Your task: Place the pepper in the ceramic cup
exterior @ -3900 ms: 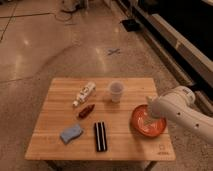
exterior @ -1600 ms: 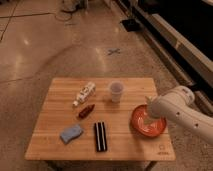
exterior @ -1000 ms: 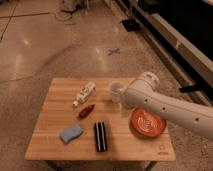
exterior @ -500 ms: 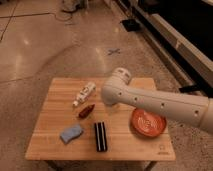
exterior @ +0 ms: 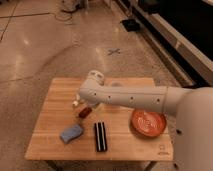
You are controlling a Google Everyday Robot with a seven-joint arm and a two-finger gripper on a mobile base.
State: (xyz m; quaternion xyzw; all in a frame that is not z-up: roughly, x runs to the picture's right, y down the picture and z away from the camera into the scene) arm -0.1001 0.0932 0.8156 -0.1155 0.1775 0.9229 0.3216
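The pepper (exterior: 84, 112), small and dark red-brown, lies on the wooden table (exterior: 55, 110) left of centre. My gripper (exterior: 86, 101) is at the end of the white arm (exterior: 135, 97), which reaches across the table from the right. The gripper hangs just above and behind the pepper. The ceramic cup (exterior: 116, 84) is pale and stands near the table's far edge; the arm hides most of it, so only its rim shows. The white bottle (exterior: 75, 103) lies just left of the gripper and is mostly covered by it.
An orange-red bowl (exterior: 148, 123) sits at the right front of the table. A blue sponge (exterior: 71, 133) and a black rectangular item (exterior: 100, 136) lie near the front edge. Around the table there is shiny floor, with a dark wall to the right.
The arm has swung from over the orange bowl leftward across the table. Its end now covers the cup and bottle area, above the pepper. The objects have not moved.
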